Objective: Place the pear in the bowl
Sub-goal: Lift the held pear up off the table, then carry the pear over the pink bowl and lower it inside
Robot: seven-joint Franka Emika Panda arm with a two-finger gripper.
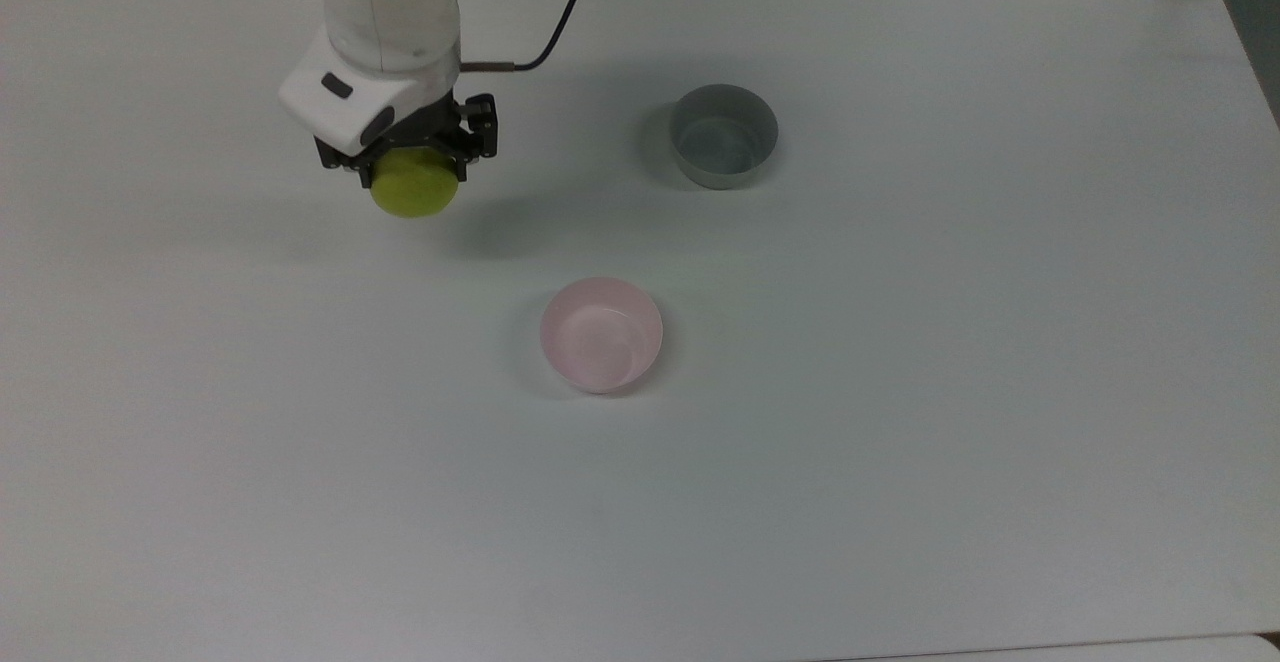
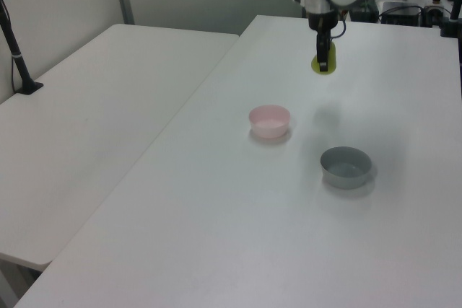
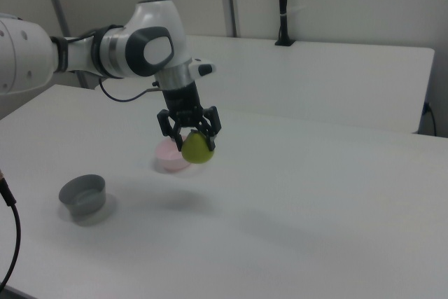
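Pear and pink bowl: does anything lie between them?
Nothing. In the top view, bare table separates the held pear from the pink bowl.

A robotics laboratory is presenting itself: a white Franka arm point(image 3: 105, 50) is working over plain white tables point(image 2: 216, 250), with partition walls point(image 3: 336, 1) standing at twelve o'clock and a clamped black pole point(image 2: 16, 52) at nine o'clock.
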